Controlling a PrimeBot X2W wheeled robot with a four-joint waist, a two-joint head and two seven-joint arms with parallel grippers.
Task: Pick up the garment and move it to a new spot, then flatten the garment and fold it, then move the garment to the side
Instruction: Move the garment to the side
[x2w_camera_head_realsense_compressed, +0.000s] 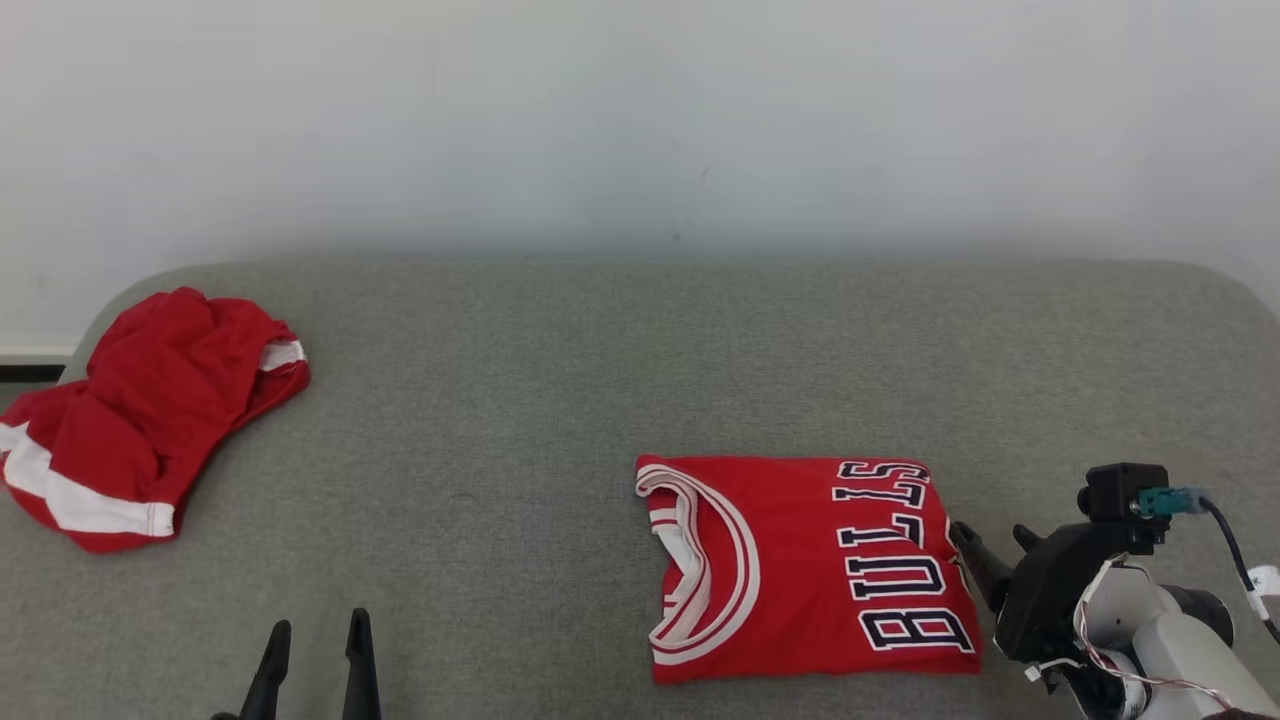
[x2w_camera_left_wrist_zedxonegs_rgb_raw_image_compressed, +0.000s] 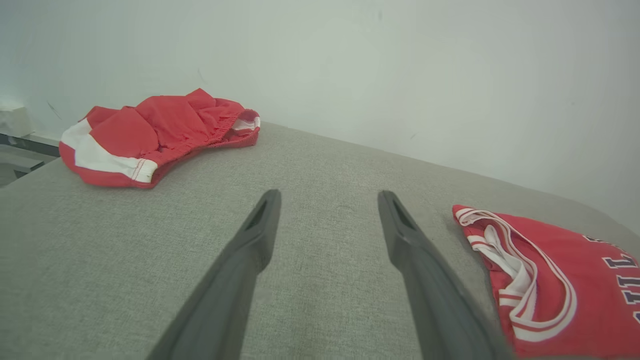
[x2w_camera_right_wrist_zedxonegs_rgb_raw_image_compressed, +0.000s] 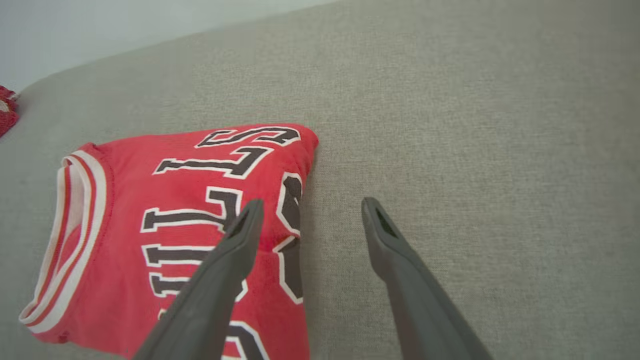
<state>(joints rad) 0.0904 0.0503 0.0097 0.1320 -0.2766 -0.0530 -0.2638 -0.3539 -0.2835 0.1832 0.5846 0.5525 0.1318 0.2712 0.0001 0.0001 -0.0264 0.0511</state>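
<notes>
Shorts (x2w_camera_head_realsense_compressed: 150, 420), red with white trim, crumpled at far left of grey padded surface (x2w_camera_head_realsense_compressed: 520, 380), left part cut off by picture edge. Left gripper (x2w_camera_head_realsense_compressed: 320, 620) near left, fingers spread wide, nothing between them, body cut off below. Folded jersey (x2w_camera_head_realsense_compressed: 800, 570) near, right of centre, lettering partly lost over the fold. Right gripper (x2w_camera_head_realsense_compressed: 988, 530) just beside its right edge, spread wide, empty; touching cloth or not, unclear.

Open lane: bare grey fabric-covered surface (x2w_camera_head_realsense_compressed: 480, 400) between the two garments.
Left obstacle: crumpled red shorts with white trim (x2w_camera_head_realsense_compressed: 150, 420), at the far-left edge.
Right obstacle: folded red "BULLS" jersey (x2w_camera_head_realsense_compressed: 800, 570), lying flat.
Back limit: pale wall (x2w_camera_head_realsense_compressed: 640, 120).
</notes>
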